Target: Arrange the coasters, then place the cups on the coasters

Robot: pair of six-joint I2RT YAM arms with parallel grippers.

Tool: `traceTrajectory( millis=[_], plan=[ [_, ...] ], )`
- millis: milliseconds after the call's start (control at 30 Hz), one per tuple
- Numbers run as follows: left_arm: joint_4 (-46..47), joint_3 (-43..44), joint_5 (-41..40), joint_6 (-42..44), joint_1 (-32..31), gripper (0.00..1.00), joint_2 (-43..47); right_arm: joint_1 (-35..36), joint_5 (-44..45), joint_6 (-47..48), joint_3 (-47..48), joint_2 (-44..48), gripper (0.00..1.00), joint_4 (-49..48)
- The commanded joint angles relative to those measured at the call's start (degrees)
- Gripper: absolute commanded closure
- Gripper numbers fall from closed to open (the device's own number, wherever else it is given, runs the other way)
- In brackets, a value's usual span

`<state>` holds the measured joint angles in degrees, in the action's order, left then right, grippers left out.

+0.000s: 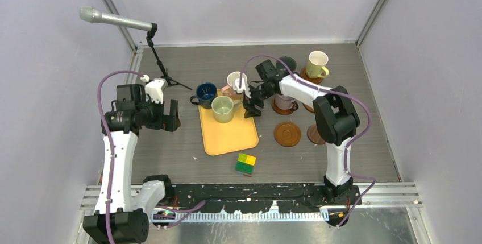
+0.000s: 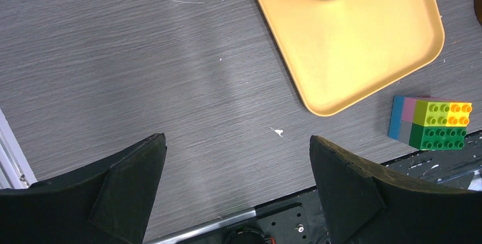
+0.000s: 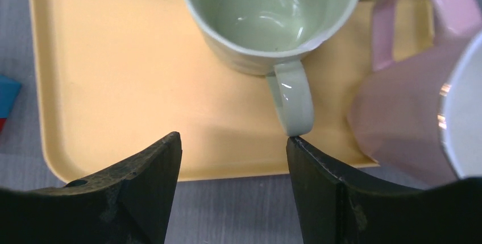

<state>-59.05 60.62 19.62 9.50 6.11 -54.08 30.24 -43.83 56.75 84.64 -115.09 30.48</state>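
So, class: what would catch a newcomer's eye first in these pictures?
The orange tray mid-table, with a green mug on it and the right gripper open by the mug's handle. Then, back right, a yellow mug standing on a coaster, and a bare coaster nearer the arms.

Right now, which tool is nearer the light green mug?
Right. Right tool sits at the light green ceramic mug, by its handle; left tool hangs left of the orange tray.

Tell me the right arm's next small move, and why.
Probably ease the right gripper forward and grip the light green mug by its handle: the open jaws stand short of that handle, and a bare coaster lies nearby.
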Motion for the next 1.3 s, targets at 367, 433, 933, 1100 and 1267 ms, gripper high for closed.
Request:
traceTrajectory(
  millis=[367,433,933,1100,1267],
  plan=[
    [0.31,0.03,0.86,0.53,-0.12,0.00,1.47,2.42,8.37,-9.91,0.97,3.59,0.32,-1.09],
    [0.31,-0.04,0.88,0.52,-0.13,0.00,1.52,2.63,9.49,-10.54,2.01,2.73,0.32,-1.11],
    [0.58,-0.63,0.66,0.52,-0.10,0.00,2.30,7.37,10.49,-7.73,4.28,-1.50,0.36,-3.31],
    [0.86,-1.27,0.48,0.52,-0.13,0.00,2.78,8.96,10.95,-9.08,3.79,-1.96,0.41,-5.27],
    [0.87,-1.27,0.68,0.35,-0.12,0.00,3.01,9.37,12.36,-12.82,2.90,-2.36,0.52,-8.51]
  ],
)
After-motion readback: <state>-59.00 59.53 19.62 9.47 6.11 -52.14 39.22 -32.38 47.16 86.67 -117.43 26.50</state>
